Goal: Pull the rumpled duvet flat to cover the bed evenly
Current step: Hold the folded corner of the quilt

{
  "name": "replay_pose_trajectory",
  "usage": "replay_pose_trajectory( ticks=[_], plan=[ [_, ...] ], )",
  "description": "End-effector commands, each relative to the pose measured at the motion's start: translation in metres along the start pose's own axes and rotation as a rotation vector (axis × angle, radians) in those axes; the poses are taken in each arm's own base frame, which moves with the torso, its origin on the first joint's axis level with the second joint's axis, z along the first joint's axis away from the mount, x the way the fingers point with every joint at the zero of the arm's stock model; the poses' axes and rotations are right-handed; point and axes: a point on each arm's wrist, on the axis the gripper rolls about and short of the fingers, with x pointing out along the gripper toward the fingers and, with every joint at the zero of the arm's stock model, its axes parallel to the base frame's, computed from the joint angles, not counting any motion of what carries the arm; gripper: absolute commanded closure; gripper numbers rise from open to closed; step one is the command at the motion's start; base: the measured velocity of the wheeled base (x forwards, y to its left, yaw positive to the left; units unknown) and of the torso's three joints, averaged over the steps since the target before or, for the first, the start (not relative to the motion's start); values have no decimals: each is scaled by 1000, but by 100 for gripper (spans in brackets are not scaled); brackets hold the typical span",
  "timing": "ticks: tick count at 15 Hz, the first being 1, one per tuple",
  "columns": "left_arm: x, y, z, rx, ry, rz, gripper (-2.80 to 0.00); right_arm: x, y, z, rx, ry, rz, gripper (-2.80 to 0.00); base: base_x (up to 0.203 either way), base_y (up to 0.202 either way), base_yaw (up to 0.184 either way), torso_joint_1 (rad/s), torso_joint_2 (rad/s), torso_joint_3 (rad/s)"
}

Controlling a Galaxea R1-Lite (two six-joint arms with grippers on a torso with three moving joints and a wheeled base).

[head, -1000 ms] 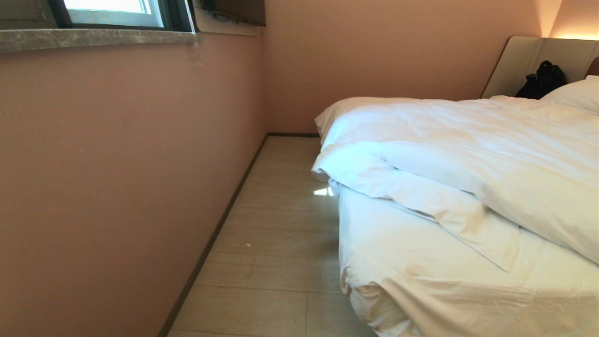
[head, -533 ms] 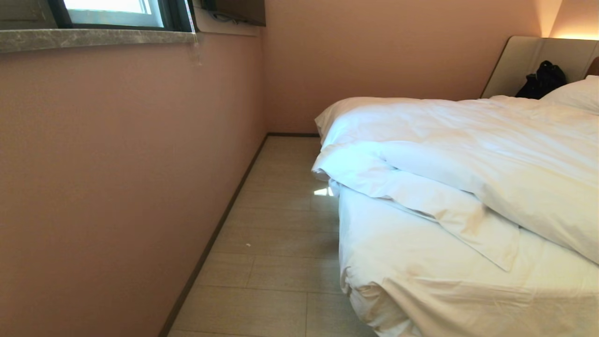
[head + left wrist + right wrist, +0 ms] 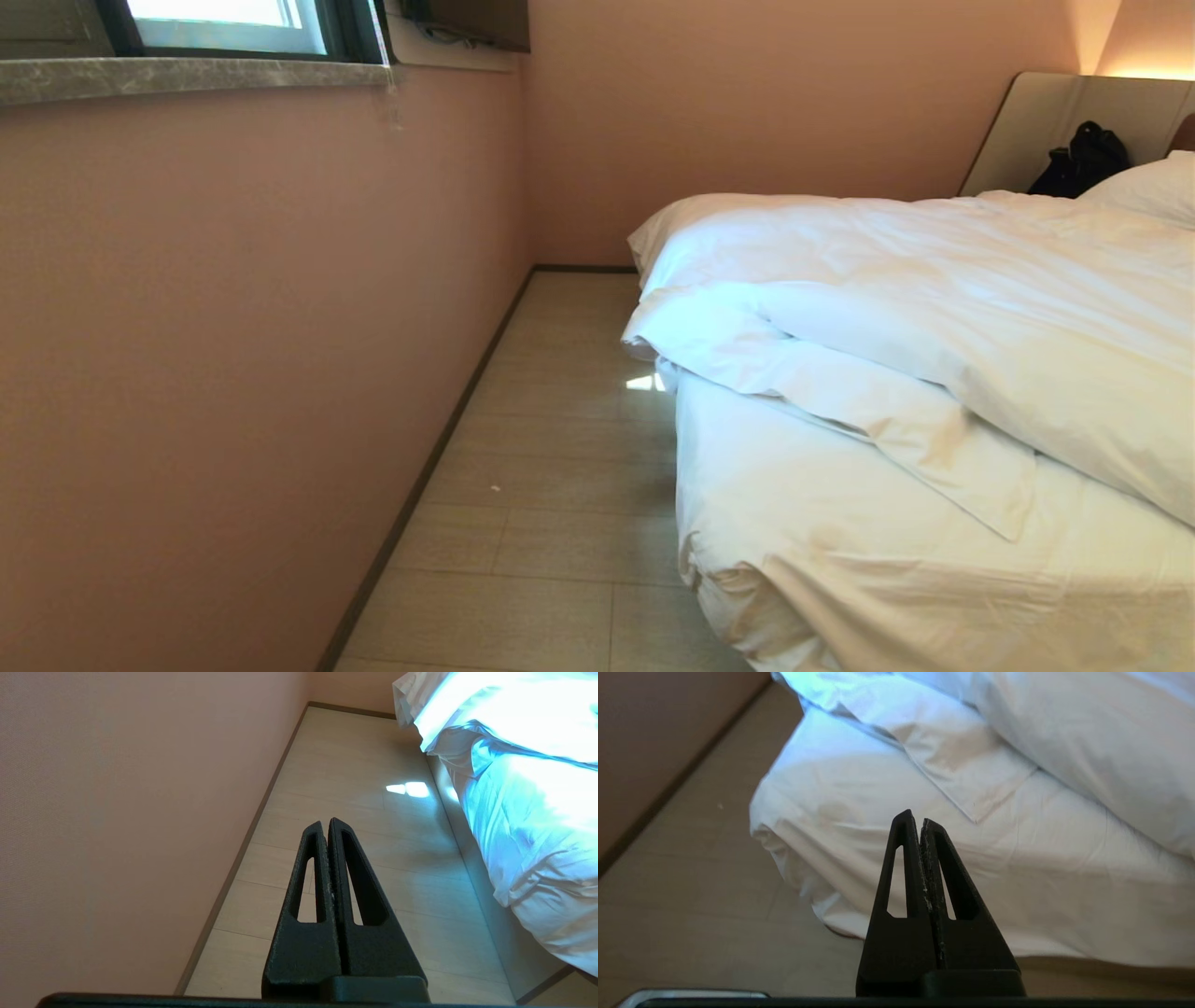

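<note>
Duvet [image 3: 934, 280] lies bunched on the bed [image 3: 840, 560], heaped over the part toward the headboard [image 3: 1036, 121]. Its folded-back edge runs diagonally across the mattress, from the side nearest the pink wall [image 3: 233, 327] toward the near right; one flat corner flap points toward the foot. Bare sheet is exposed at the near corner. A pillow [image 3: 1148, 187] and a black bag [image 3: 1083, 159] sit at the head end.

Neither arm appears in the head view. Left gripper [image 3: 325, 823] hangs above the tiled floor [image 3: 355, 812] in the aisle between wall and bed, aimed along the aisle; jaws pressed together, nothing between them, touching nothing. Right gripper [image 3: 915, 816] points at the near corner of the mattress, just short of the duvet's flap; jaws likewise closed tight and empty, clear of the fabric.
</note>
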Motion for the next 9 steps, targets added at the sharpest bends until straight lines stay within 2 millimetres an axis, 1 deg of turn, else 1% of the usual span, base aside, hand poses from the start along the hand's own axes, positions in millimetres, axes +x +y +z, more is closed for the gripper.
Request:
replay_pose_trajectory(
  ticks=[1,4,6,9],
  plan=[
    [0,0,0,-1,-1,1,0,50,-3,18,-3,193,-37,0,0,0,0,0,0,0],
    [0,0,0,-1,-1,1,0,113,-6,24,-14,325,-90,0,0,0,0,0,0,0],
    [0,0,0,-1,-1,1,0,156,-8,19,-28,398,-154,0,0,0,0,0,0,0],
    [0,0,0,-2,-1,1,0,213,-12,7,-52,469,-242,0,0,0,0,0,0,0]
  ],
)
